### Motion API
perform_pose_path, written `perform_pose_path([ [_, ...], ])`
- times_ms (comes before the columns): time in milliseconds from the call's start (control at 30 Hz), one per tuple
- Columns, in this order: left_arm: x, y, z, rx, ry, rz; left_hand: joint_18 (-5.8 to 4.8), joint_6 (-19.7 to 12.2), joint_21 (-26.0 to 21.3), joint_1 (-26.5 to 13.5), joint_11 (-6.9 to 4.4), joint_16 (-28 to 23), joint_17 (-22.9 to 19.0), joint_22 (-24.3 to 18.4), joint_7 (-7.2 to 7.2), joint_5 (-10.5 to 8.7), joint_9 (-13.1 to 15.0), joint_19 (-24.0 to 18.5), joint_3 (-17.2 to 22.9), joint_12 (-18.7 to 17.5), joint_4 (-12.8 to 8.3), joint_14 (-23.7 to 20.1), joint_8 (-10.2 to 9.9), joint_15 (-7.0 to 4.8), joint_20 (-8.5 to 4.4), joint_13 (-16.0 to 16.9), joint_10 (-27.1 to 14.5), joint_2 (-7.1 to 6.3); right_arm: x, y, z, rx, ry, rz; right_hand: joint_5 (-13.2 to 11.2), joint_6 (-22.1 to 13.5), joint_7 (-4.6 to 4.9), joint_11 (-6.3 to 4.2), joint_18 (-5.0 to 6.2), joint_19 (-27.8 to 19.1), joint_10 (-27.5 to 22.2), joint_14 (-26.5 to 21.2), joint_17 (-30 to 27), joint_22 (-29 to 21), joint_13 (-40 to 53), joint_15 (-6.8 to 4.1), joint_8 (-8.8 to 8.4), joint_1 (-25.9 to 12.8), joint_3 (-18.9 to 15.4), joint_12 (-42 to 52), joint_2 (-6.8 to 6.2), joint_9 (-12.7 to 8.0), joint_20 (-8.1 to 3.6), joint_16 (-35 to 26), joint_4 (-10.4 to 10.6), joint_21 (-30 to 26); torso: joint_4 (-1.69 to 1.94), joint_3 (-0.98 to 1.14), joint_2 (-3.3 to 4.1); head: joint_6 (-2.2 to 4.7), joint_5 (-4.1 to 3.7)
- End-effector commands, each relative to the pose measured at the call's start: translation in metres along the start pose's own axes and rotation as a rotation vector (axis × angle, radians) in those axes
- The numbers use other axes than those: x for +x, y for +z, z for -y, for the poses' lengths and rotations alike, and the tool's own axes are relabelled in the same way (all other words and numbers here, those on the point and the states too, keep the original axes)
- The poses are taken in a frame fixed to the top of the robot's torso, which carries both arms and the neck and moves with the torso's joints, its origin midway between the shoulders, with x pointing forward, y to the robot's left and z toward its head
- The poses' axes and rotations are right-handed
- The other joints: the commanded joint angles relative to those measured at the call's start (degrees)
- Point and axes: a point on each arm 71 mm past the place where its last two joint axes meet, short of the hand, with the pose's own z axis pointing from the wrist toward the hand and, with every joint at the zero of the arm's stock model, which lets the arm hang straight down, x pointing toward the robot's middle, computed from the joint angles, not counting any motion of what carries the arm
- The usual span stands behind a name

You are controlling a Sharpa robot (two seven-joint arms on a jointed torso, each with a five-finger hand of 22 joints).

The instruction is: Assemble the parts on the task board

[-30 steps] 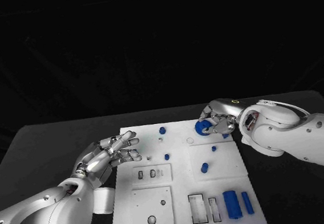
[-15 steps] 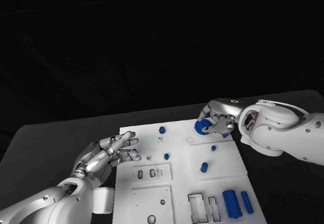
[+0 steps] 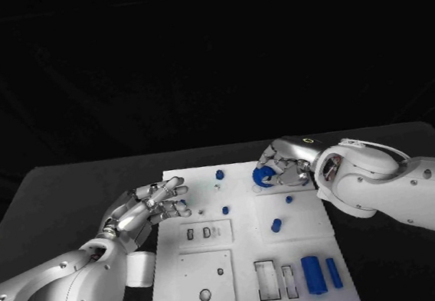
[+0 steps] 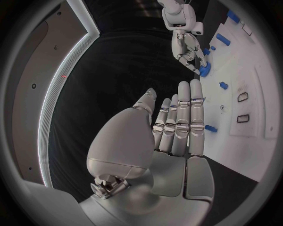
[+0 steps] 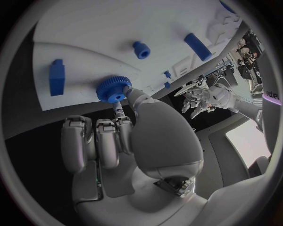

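The flat white plastic task board (image 3: 248, 270) lay mid-table. The left hand (image 3: 143, 211) hovered by its left edge, fingers spread, holding nothing. The right hand (image 3: 283, 165) pinched one round blue toothed gear (image 5: 114, 88) at the board's far end. Two blue blocks (image 3: 320, 272) lay near its front edge.

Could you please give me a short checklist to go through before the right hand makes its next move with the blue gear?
1. Right hand on the blue gear: ok, fingertips touch it.
2. Gear fully seated on the task board: cannot tell.
3. Left hand away from the gear: ok, it hovers open at the board's left edge.
4. Nearby small blue peg standing apart from the gear: ok.
5. Two blue blocks near the board's front edge undisturbed: ok.
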Motion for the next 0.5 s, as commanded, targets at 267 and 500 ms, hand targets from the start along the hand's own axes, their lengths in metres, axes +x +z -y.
perform_pose_path([
  [267, 0.004, 0.000, 0.000, 0.000, -0.012, -0.030, 0.58, -0.43, 0.34, 0.49, 0.01, -0.37, 0.16, 0.13, -0.07, -0.12, -0.10, -0.54, 0.58, -0.31, -0.02, -0.43, -0.21, 0.13, 0.05, -0.08, -0.34, -0.12, 0.001, 0.005, -0.033, -0.080, 0.015, 0.025, -0.33, 2.40, -0.84, -0.27, -1.02, 0.63, 0.65, 5.29, 12.37, 0.46, 7.03, -0.41, -0.08, -0.78, 0.41, 0.19, 0.19, 0.26, -0.28, 0.31, 0.10, 0.22, 0.01, -0.04, 0.02, -0.07, 0.20],
  [500, 0.004, 0.000, 0.000, -0.002, -0.012, -0.031, 0.58, -0.44, 0.36, 0.49, 0.01, -0.38, 0.17, 0.14, -0.06, -0.13, -0.10, -0.55, 0.60, -0.31, -0.03, -0.43, -0.21, 0.13, 0.06, -0.08, -0.36, -0.13, 0.003, 0.010, -0.049, -0.119, 0.002, 0.041, -0.33, 2.39, -0.85, -0.27, -1.02, 0.63, 0.63, 5.30, 12.44, 0.46, 7.00, -0.42, -0.13, -0.90, 0.47, 0.16, 0.13, 0.24, -0.28, 0.34, 0.08, 0.22, 0.00, -0.07, 0.01, -0.02, 0.54],
])
